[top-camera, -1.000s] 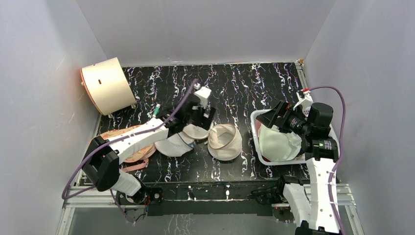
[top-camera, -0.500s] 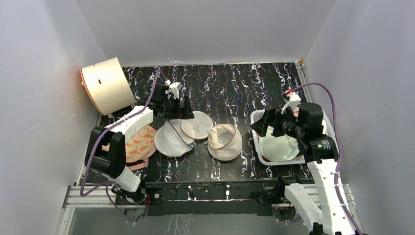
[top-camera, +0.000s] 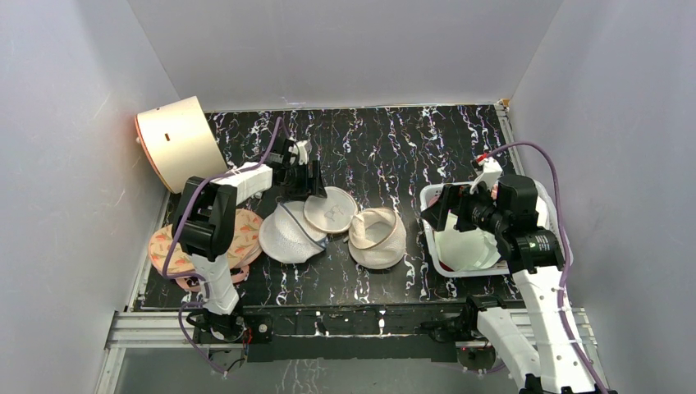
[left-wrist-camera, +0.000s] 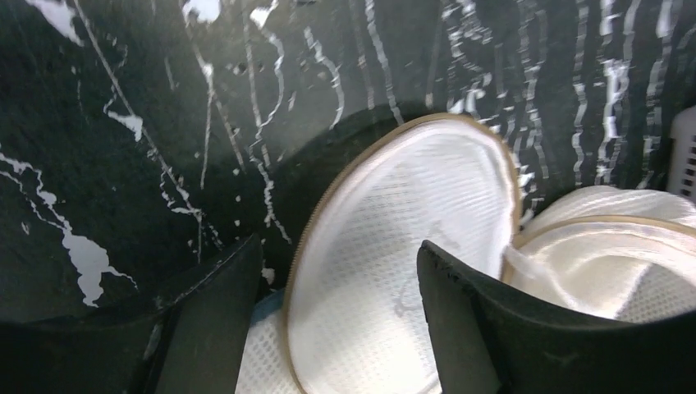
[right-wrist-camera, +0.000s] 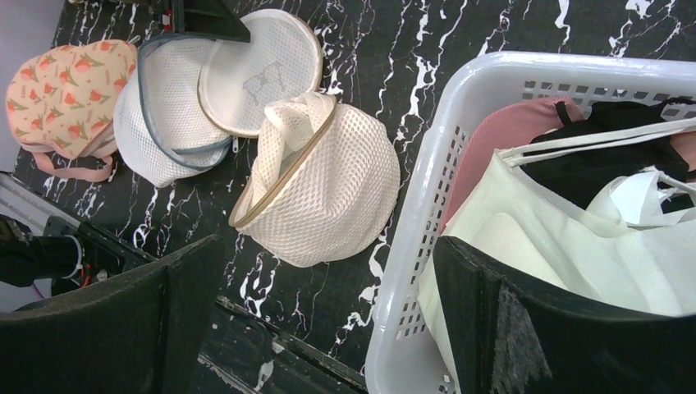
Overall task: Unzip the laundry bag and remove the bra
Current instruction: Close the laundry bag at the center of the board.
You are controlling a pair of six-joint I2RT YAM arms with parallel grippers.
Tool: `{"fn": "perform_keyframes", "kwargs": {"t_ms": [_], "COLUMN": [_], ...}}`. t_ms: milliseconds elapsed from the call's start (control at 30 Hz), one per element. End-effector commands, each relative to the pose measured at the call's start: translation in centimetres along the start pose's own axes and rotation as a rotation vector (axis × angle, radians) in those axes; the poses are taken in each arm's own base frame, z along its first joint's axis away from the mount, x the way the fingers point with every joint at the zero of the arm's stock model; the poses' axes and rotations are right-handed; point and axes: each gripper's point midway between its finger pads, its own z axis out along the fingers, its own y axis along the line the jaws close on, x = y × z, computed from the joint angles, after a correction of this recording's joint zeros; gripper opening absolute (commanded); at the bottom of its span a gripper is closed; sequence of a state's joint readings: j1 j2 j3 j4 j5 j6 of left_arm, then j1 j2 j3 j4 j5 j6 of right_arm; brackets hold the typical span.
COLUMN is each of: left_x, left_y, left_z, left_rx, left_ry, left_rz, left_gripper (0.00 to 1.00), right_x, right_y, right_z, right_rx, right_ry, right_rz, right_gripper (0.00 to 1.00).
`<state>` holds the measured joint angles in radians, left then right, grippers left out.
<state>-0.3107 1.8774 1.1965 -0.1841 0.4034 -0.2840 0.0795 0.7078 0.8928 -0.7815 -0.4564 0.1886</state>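
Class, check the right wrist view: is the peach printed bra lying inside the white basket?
No, the peach bra lies on the black table, well outside the white basket.

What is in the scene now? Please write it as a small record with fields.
laundry bag: cream mesh, looks unzipped, flat face folded back
left gripper: open, fingers astride that flat face
right gripper: open, empty, over the basket rim
white dome bag: partly under the flat face
peach bra: beside the dome bag
basket: holds pale, pink and black fabric
white bra: cannot pick out
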Motion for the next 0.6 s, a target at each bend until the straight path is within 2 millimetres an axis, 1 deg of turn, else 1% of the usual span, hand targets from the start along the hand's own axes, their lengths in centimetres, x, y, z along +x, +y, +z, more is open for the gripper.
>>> {"fn": "perform_keyframes", "kwargs": {"t_ms": [0,67,167,267,400,567], "left_x": [0.6,0.7,1.5,1.6,1.1,0.1], "left_y": [0.6,0.6,-0.4,-0.7,-1.6,-2.6], "left_z": [-0.3,-0.4,0.2,0.3,-0.4,-2.3], "left_rx": [-0.037,-0.031,0.040,0.062,0.095,0.110], "left_ry": [0.022,0.012,0.051,0.046,0.010,-0.063], "left_rz": [0.017,0.022,-0.003,-0.015,-0.002,0.029], "left_gripper": [0.67,0.67,0.61,0.47,0.29,0.12], "right_x": [-1.6,-1.5,-1.5,-1.5,-1.5,-1.5], "right_y": [0.2,0.1,-0.1,-0.2,-0.2,-0.2], "right_z": [0.1,0.3,0.5,0.6,0.4,0.4], "right_rx": [-0.007,-0.002,0.001,0.003,0.005,0.005], "right_ry": [-0.063,-0.061,-0.058,-0.056,-0.067,-0.069], "right_rz": [-0.041,-0.036,-0.032,-0.030,-0.034,-0.034], "right_gripper": [0.98,0.98,0.98,0.98,0.98,0.98]}}
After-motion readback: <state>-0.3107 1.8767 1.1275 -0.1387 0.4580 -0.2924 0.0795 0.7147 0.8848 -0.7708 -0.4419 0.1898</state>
